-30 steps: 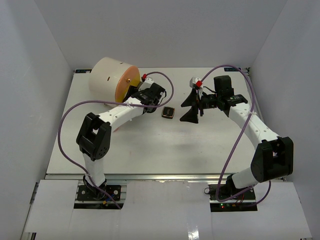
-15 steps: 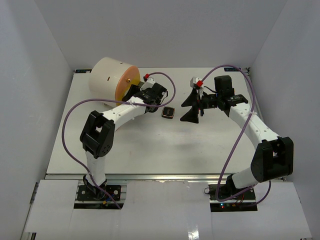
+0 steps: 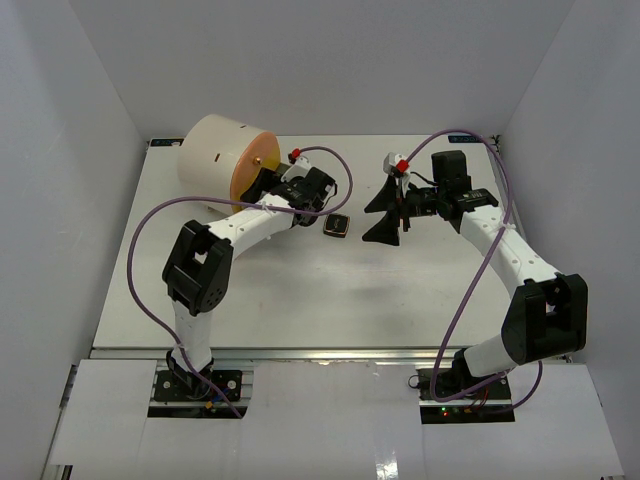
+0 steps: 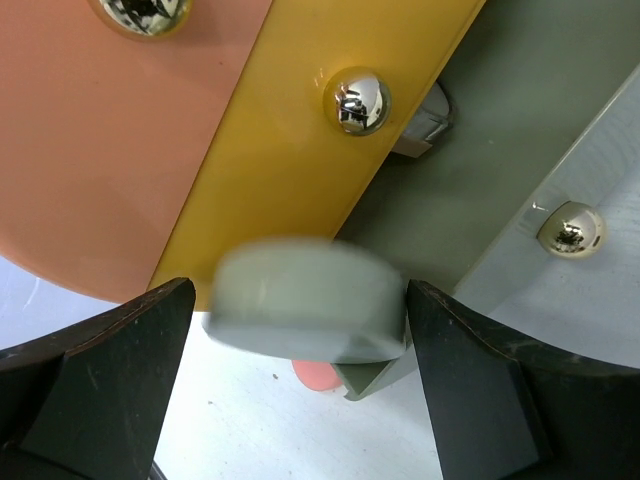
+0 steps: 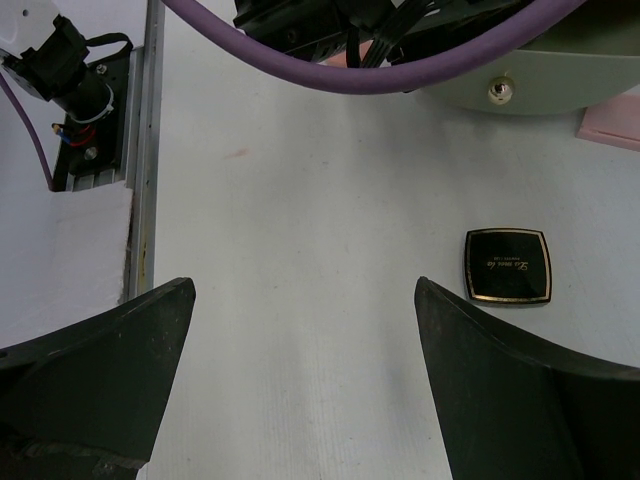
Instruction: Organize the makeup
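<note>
A pale round jar [image 4: 305, 300], blurred, sits between the fingers of my left gripper [image 4: 300, 292], whose jaws stand wide with a gap on the jar's left side. It hangs just in front of the grey open drawer [image 4: 480, 150] of the cream cylinder [image 3: 215, 150]. A pink pad [image 4: 318, 375] lies on the table under the jar. The black-gold square compact [image 3: 337, 225] lies mid-table, also seen as the compact [image 5: 508, 265] in the right wrist view. My right gripper [image 3: 365, 224] hovers open and empty to the right of it.
The yellow drawer front [image 4: 290, 150] and orange drawer front [image 4: 100, 150] carry chrome knobs [image 4: 357, 100]. Another pink pad [image 5: 612, 128] lies beside the cylinder. A purple cable [image 5: 380, 75] and the left arm cross above the compact. White walls enclose the table.
My left jaws have widened and the round jar has come loose between them, blurred. The left elbow shifted slightly right. The right arm barely moved.
</note>
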{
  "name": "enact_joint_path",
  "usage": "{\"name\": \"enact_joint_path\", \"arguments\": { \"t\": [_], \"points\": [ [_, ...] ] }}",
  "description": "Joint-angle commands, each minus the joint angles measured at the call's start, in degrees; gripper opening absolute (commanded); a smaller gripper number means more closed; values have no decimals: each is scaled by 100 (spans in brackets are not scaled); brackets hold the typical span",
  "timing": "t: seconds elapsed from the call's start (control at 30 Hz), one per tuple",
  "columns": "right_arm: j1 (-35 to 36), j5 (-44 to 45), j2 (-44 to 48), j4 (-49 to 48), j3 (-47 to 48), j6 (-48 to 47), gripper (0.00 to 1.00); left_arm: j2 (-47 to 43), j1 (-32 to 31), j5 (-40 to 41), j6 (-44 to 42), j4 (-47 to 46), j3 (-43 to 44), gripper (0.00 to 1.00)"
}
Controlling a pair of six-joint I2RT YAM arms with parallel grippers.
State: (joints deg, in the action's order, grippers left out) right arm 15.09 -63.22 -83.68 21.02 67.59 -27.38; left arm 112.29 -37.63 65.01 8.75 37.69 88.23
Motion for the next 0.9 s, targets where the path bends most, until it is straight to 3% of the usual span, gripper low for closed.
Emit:
{"name": "enact_joint_path", "arguments": {
  "t": [0.0, 0.43, 0.87],
  "points": [
    [-59, -173, 80, -89, -36, 39, 97, -111, -17, 196, -49, -52, 46, 98],
    [-100, -206, 82, -89, -42, 39, 97, -221, -17, -68, -132, -60, 300, 98],
    [-111, -217, 68, -85, -62, 31, 97, -733, -146, -971, -109, 1, 1072, 95]
  ]
}}
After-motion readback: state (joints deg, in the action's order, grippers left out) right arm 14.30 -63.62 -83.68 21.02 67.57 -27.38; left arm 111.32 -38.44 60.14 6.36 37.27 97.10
